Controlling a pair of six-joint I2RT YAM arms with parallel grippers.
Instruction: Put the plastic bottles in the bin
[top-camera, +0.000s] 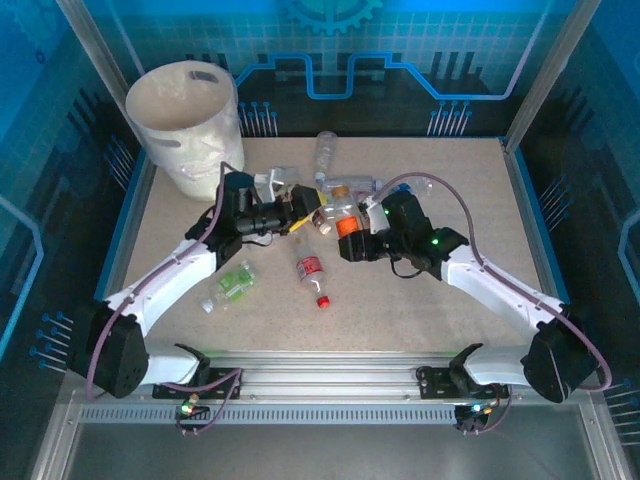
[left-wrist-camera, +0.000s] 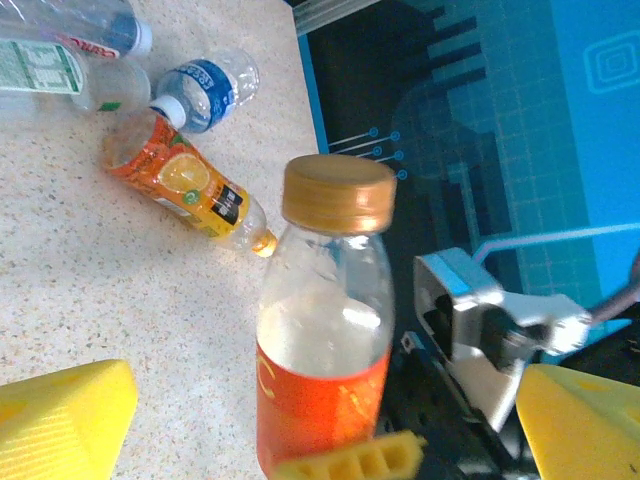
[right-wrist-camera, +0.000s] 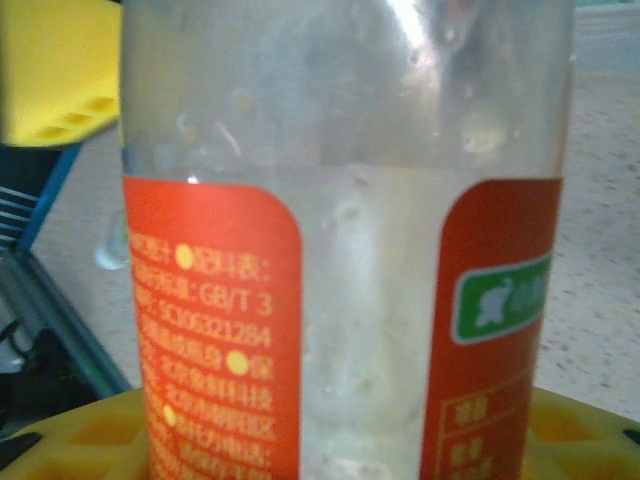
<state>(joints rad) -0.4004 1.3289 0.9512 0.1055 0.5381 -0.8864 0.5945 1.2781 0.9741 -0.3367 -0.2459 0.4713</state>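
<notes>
My right gripper (top-camera: 352, 238) is shut on a clear bottle with an orange label (top-camera: 345, 222) and holds it upright at the table's middle. Up close its label (right-wrist-camera: 340, 300) sits between the yellow fingers (right-wrist-camera: 90, 435). In the left wrist view this bottle (left-wrist-camera: 325, 330) has a gold cap. My left gripper (top-camera: 303, 205) stands open just left of it, its yellow fingers (left-wrist-camera: 60, 420) wide to either side and not touching it. The white bin (top-camera: 185, 115) stands at the back left. More plastic bottles lie on the table: a green-labelled one (top-camera: 232, 283) and a red-labelled one (top-camera: 311, 272).
Behind the grippers lie several more bottles: a clear one (top-camera: 325, 152), an orange-juice one (left-wrist-camera: 185, 190), a blue-labelled one (left-wrist-camera: 205, 92) and a green-labelled one (left-wrist-camera: 50, 70). A blue raised edge (top-camera: 125, 225) borders the table.
</notes>
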